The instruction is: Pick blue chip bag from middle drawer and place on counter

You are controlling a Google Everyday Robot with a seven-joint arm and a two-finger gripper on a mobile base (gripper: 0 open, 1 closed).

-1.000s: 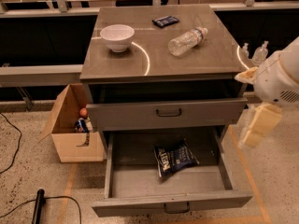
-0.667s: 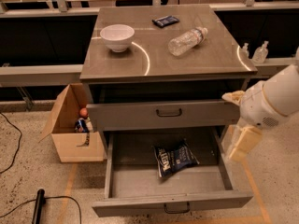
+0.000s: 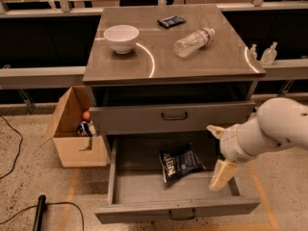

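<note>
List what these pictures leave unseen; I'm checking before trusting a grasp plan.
Camera view:
- Right end of the wide grey metal middle drawer, hidden behind the white end effector, open above it.
- Lettering on the glossy navy chip bag: too small to read.
- Contents of the brown cardboard box: mostly behind its wall.
- Rest of the white robot arm: cut off at right edge.

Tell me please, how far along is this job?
Done: the middle drawer stands open. In hand: the gripper, open and empty, hangs over the drawer's right side, beside the blue chip bag, not touching it. Left: grasp the bag, place it on the counter.
</note>
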